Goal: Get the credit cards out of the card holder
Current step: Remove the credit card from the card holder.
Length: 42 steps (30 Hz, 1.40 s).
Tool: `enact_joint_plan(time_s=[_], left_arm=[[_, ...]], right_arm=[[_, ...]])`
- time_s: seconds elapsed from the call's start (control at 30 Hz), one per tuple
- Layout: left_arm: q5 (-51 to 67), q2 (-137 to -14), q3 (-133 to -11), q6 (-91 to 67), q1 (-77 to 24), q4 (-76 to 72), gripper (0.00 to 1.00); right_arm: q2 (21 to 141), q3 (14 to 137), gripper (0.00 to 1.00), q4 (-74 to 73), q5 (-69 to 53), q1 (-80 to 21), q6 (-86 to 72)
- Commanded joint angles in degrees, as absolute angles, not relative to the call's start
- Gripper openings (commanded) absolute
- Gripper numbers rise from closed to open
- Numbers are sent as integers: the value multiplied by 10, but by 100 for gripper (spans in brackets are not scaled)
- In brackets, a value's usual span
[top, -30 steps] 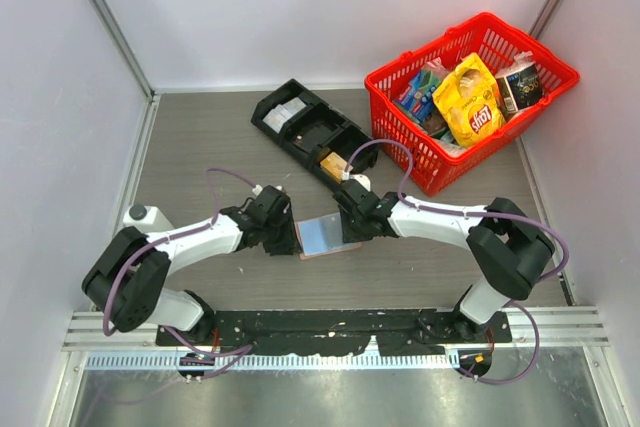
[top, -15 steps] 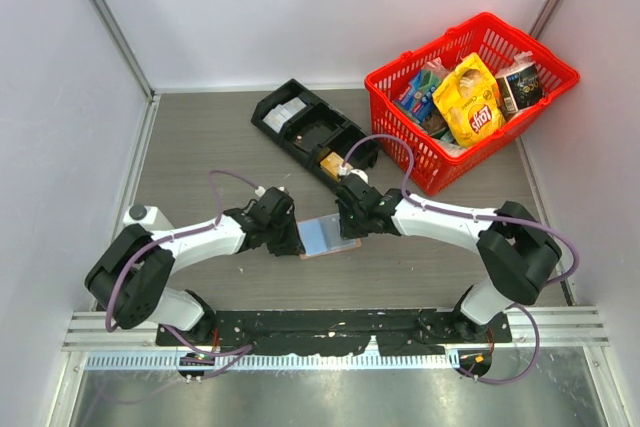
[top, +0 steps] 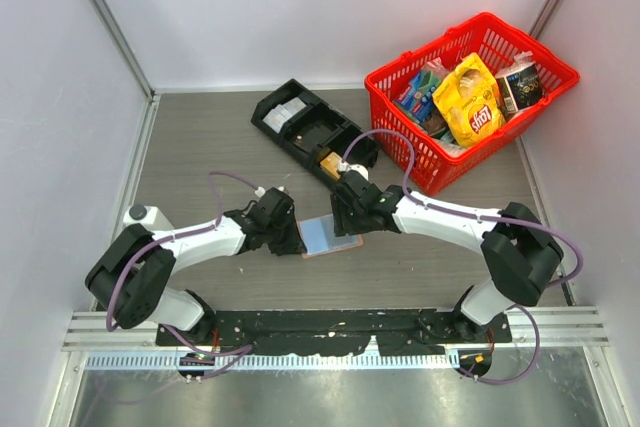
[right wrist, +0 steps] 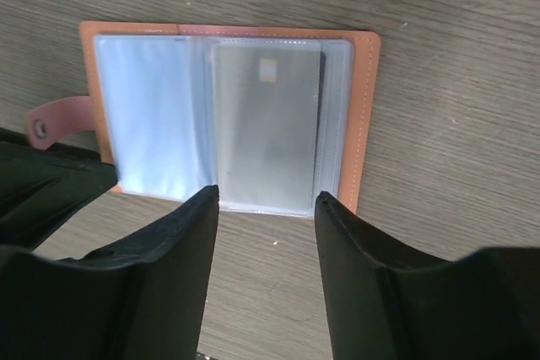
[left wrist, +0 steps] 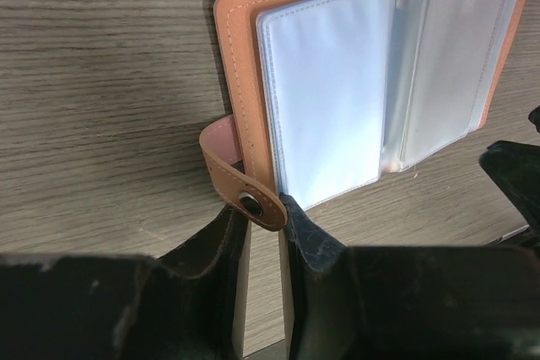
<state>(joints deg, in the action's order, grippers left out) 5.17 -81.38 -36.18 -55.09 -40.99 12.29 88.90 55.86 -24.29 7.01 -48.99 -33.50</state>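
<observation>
Right wrist view: the holder (right wrist: 148,115) lies open on the worktop (right wrist: 439,23) near the tray (top: 300,122). One card (right wrist: 266,128) sits in its sleeve, and none looks removed yet. Over it the right tool (right wrist: 266,196) is released. The left tool (left wrist: 263,217) is at the tab (left wrist: 245,196); I cannot tell whether it grips.

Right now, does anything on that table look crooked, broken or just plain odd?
Nothing looks damaged or spilled. The card holder lies open and slightly crooked on the table, its snap tab curled up at the left gripper tips. The black tray behind it sits diagonally, which seems harmless.
</observation>
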Motion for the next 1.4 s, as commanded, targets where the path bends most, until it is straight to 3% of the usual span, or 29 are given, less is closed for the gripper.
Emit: enact_joint_plan(time_s=[0.0,0.5,0.77,0.87,1.23,1.37], left_arm=[[43,-811,-351,-552,-413,110,21],[43,-800,-342,-560,-416,107,3],[45,-804,-345,-563,-420,103,2],[46,-807,-345,-563,-422,102,1],[47,-806,-345,-568,-426,99,1],[48,-806,-346,-568,-427,98,1]], right_arm=[[908,583,56,-252,101,-491,-334],[954,577,55,-226,66,-491,-321],[939,584,31,-221,40,-492,-318],[929,589,28,-221,33,-493,-317],[902,596,33,-217,9,-495,-316],[892,595,40,-212,-28,-497,-315]])
